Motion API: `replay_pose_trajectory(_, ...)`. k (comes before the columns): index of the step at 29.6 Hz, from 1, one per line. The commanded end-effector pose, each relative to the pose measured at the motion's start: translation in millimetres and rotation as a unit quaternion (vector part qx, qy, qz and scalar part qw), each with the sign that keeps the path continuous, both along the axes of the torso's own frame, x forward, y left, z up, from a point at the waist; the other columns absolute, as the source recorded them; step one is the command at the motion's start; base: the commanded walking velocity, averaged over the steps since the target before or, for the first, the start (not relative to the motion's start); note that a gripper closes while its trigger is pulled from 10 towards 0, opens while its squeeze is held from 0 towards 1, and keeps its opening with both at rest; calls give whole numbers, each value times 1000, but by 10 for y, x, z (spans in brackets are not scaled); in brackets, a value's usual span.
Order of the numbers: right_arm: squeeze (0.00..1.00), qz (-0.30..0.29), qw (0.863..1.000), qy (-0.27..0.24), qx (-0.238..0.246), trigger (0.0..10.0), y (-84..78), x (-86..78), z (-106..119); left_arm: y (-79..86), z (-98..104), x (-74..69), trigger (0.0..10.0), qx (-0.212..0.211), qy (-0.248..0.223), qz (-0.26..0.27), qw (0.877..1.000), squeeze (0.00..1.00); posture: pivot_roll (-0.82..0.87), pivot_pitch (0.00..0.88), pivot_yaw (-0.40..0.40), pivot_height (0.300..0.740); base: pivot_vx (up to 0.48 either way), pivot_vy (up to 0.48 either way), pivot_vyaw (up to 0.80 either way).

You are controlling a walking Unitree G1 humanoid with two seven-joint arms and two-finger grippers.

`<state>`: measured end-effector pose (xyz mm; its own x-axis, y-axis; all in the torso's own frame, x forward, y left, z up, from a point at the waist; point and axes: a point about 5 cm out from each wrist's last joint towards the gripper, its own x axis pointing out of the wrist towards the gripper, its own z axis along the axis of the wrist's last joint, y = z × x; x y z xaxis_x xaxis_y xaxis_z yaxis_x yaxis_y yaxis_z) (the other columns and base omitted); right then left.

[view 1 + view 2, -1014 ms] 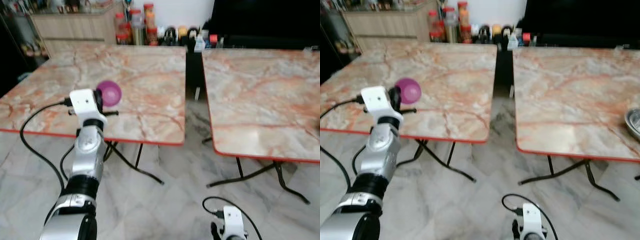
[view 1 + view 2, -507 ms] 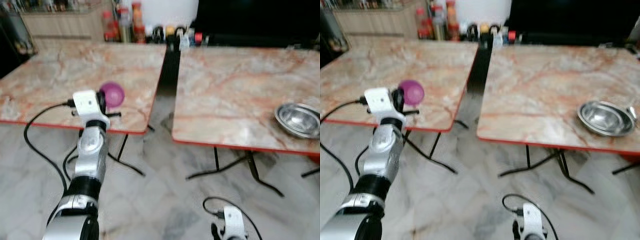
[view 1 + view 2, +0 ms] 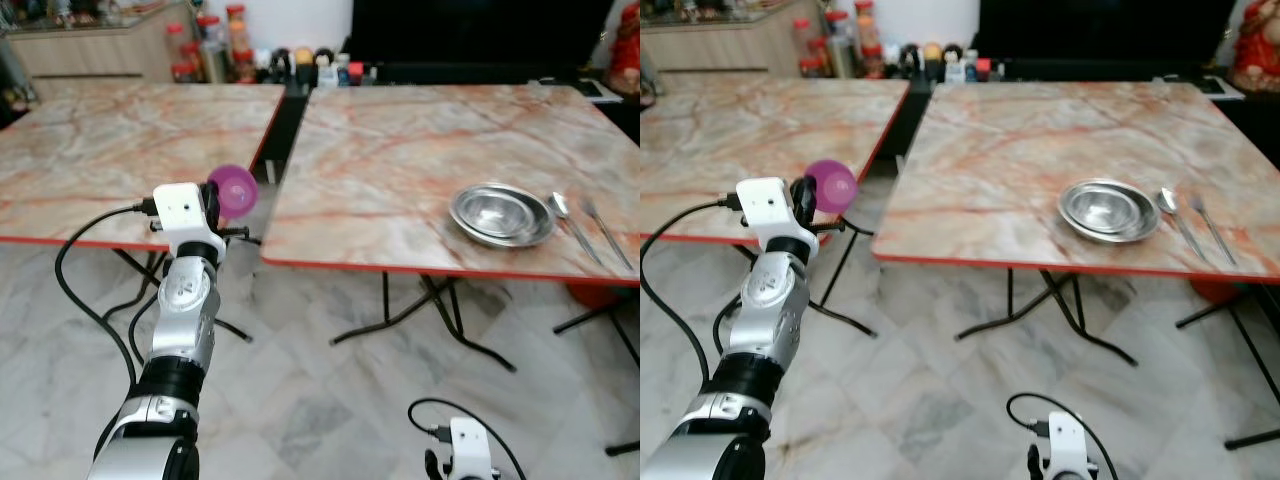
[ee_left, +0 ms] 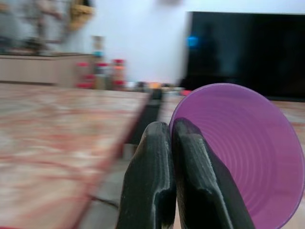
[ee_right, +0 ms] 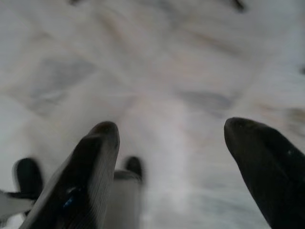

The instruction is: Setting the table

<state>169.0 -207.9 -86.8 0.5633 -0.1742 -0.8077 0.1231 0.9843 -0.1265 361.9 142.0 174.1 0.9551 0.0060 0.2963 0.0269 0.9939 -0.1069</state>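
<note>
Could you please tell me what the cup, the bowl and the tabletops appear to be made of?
Cup: likely plastic, translucent purple with fine ridges inside. Bowl: metal, probably stainless steel, shiny grey with reflections. Tabletops: glossy marble-look surface, pink-veined with a red edge; whether stone or laminate cannot be told.

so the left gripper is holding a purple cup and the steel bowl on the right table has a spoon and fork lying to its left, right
Not quite. The spoon and fork lie to the right of the steel bowl, not its left, as the left eye view shows. The rest stands: the left gripper is shut on the purple cup, and the bowl sits on the right table.
</note>
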Motion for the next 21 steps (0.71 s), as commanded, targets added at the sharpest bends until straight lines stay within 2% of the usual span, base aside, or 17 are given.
replay_pose_trajectory(1,0,-5,1000,-16,6,10000,37,78,31,88,84,13,10000,7,-14,7,1000,0,-39,0,39,740,0,-416,0)
replay_pose_trajectory(6,0,-11,1000,-20,8,10000,35,104,44,54,100,23,10000,12,-15,-4,1000,0,-39,0,44,740,0,-385,0)
replay_pose_trajectory(10,0,-16,1000,-20,8,10000,28,104,45,30,121,28,10000,2,-14,-18,1000,0,-40,0,50,740,0,0,0)
replay_pose_trajectory(12,0,-17,1000,-20,8,10000,26,106,46,21,129,30,10000,11,-15,-23,1000,0,-38,0,49,740,0,0,0)
replay_pose_trajectory(21,0,-10,1000,-23,11,10000,71,142,55,34,134,-14,10000,-17,-23,-42,999,0,-20,0,36,740,41,0,0)
